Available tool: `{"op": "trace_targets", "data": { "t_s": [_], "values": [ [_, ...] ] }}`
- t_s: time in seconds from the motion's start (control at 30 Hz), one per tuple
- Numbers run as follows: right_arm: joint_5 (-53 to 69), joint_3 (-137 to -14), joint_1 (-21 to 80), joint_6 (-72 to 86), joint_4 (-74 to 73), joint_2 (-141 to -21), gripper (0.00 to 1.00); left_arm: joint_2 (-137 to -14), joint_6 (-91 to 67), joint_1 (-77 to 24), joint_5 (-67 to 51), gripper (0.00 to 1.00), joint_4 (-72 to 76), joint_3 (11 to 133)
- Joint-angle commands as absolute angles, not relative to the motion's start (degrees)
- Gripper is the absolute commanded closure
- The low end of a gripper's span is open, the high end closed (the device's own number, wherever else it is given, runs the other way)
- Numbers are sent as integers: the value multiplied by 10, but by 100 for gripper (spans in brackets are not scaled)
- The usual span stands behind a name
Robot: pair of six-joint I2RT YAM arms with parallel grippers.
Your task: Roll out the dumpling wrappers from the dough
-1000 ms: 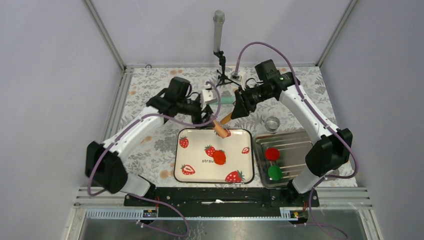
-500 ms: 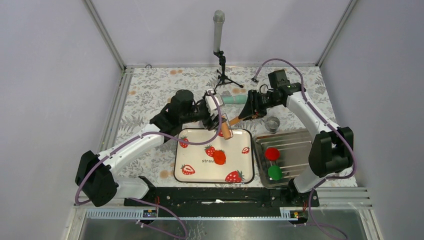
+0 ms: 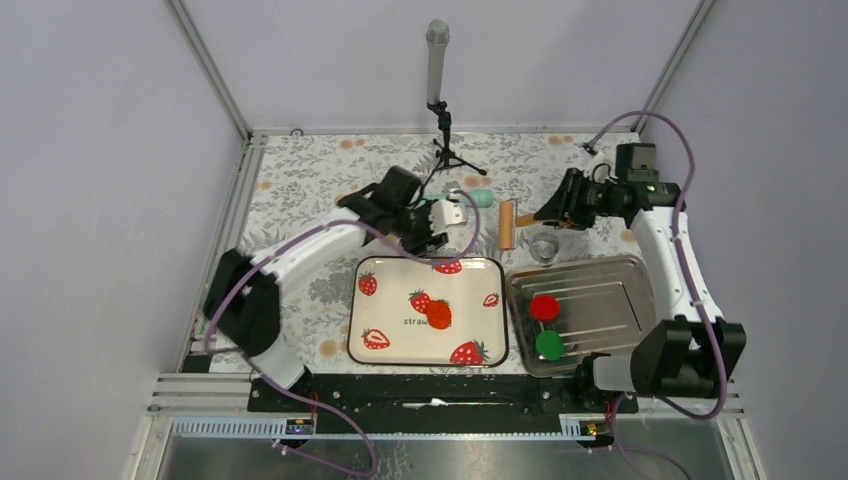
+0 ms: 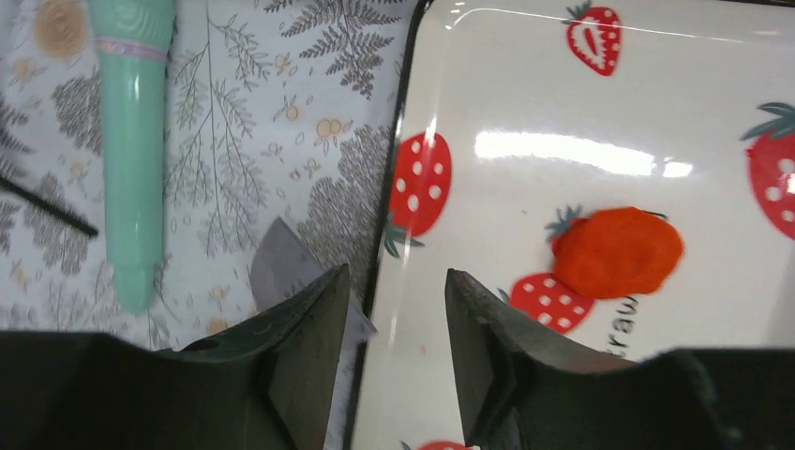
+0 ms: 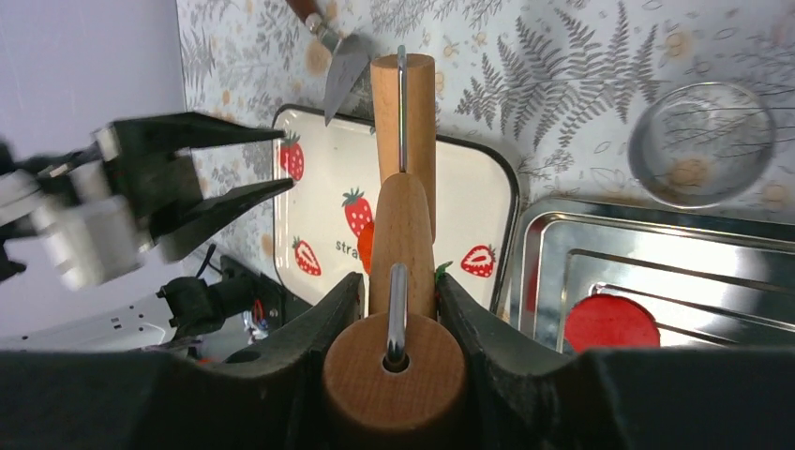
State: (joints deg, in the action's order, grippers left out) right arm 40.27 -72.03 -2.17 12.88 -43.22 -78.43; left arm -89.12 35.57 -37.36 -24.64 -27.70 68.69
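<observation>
The dough is shown as a small, flattened piece on the strawberry tray; a red and a green wrapper already lie rolled in the metal tray. The rolling pin is gripped by its handle in the right gripper, beyond the tray. The left gripper is held apart and empty over the tray's edge.

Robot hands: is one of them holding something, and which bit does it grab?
The right gripper holds the wooden rolling pin by the handle at one end. The left gripper is open and holds nothing.
</observation>
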Motion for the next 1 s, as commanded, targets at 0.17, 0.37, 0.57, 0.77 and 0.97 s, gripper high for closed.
{"op": "trace_targets", "data": {
  "t_s": [0.17, 0.37, 0.57, 0.77, 0.97],
  "values": [
    [357, -757, -98, 106, -472, -695, 100, -1088, 496, -382, -248, 49, -400, 855],
    [366, -758, -121, 105, -478, -688, 100, -1142, 527, -389, -218, 51, -405, 884],
    [378, -759, -123, 105, -474, -693, 100, -1170, 561, -392, -195, 63, -407, 886],
    [381, -758, -123, 108, -468, -694, 100, -1187, 590, -392, -189, 86, -411, 905],
    [378, -748, -123, 109, -464, -689, 100, -1215, 610, -384, -183, 99, -415, 964]
  ]
}}
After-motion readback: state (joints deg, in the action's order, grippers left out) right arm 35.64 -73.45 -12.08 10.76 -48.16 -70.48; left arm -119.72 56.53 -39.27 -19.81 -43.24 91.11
